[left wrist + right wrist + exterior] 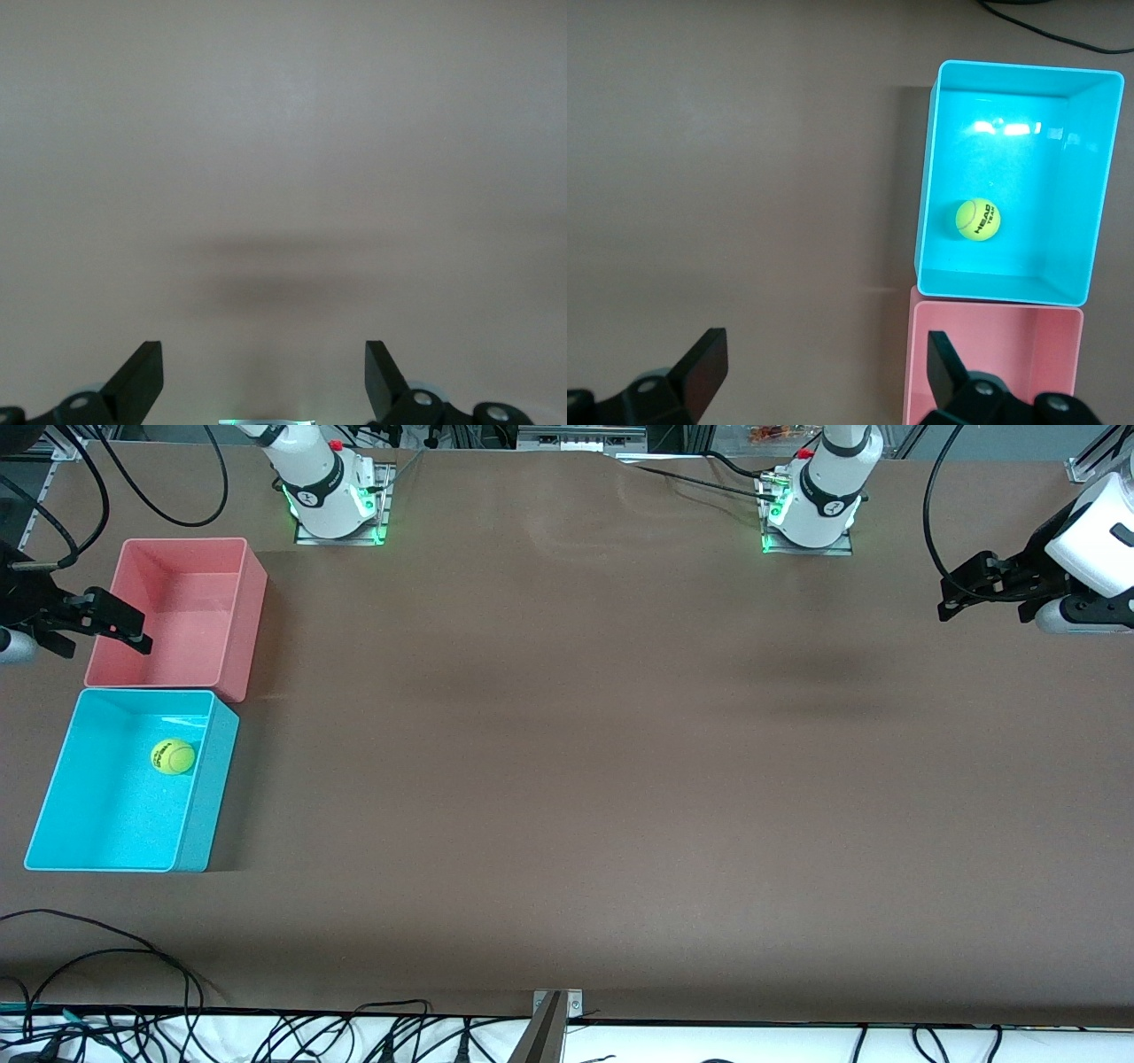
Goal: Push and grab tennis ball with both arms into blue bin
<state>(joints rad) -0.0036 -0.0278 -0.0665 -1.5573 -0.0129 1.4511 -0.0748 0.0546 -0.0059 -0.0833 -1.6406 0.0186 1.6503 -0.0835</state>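
I see both grippers spread as wide as they go and holding nothing. The right gripper (102, 622) hangs at the upper left of the front view, over the edge of the pink-red bin (232, 615); in its own wrist view its 2 black fingers (702, 367) stand well apart at the bottom of the frame with only bare table and a corner of that bin between them, touching neither. The left gripper (966, 593) waits at the upper right of the front view, over bare brown table (620, 779), and its wrist view shows its 2 fingers (142, 372) wide apart above the table surface with a faint shadow under them. The tennis ball (173, 756) already lies inside the blue bin (205, 815), at the left of the front view, resting on the bin floor in the half closer to the pink-red bin and free of all 4 walls. Being round, the ball has no long axis; its dark lettering faces up and a little sideways, readable in the right wrist view. The blue bin sits with its long side running toward the front camera, lower in the frame than the pink-red bin and just beside it, the 2 rims nearly touching.
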